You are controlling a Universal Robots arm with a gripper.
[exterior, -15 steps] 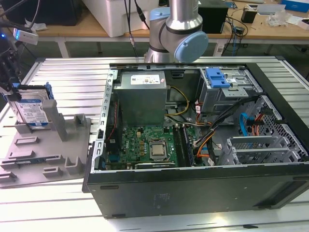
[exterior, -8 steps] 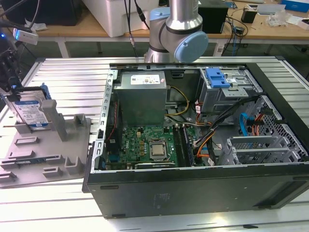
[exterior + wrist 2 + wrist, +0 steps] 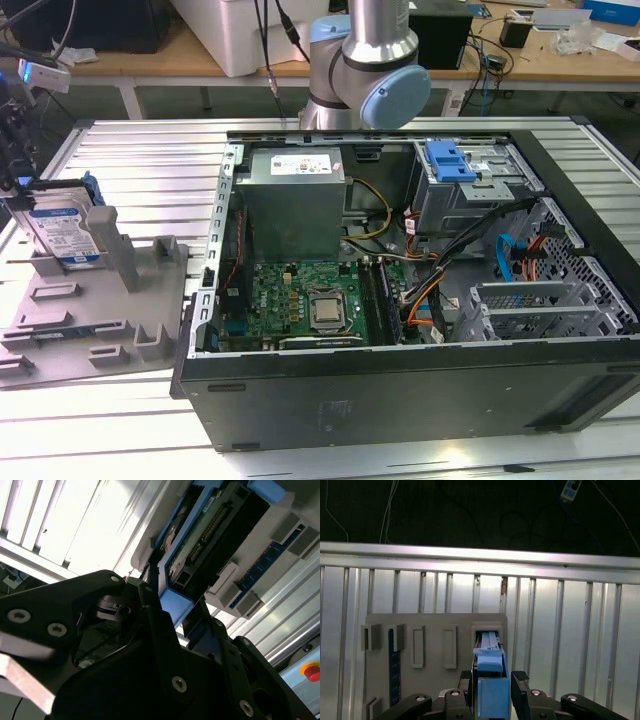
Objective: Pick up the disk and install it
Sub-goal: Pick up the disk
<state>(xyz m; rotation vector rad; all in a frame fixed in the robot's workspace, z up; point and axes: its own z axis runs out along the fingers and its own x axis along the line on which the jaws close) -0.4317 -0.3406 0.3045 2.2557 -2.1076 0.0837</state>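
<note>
The disk [image 3: 58,228], silver with a white-and-blue label and blue rails, stands on edge over the grey fixture [image 3: 95,320] at the exterior view's left. My gripper [image 3: 14,165] comes down on it from above. In the first wrist view the disk's blue rail [image 3: 492,690] lies between my two black fingers [image 3: 519,680], which do not yet press its sides, with the gripper [image 3: 493,678] part open above the fixture's slot [image 3: 488,630]. The second wrist view shows the disk's circuit-board side [image 3: 210,530]. I cannot tell whether its lower edge is clear of the slot.
The open computer case [image 3: 400,400] lies at the middle and right of the exterior view. Inside it are a grey power-supply box [image 3: 295,205], a motherboard [image 3: 310,300], loose cables, and a grey drive cage topped by a blue bracket [image 3: 450,160]. Ribbed aluminium table [image 3: 150,170] surrounds everything.
</note>
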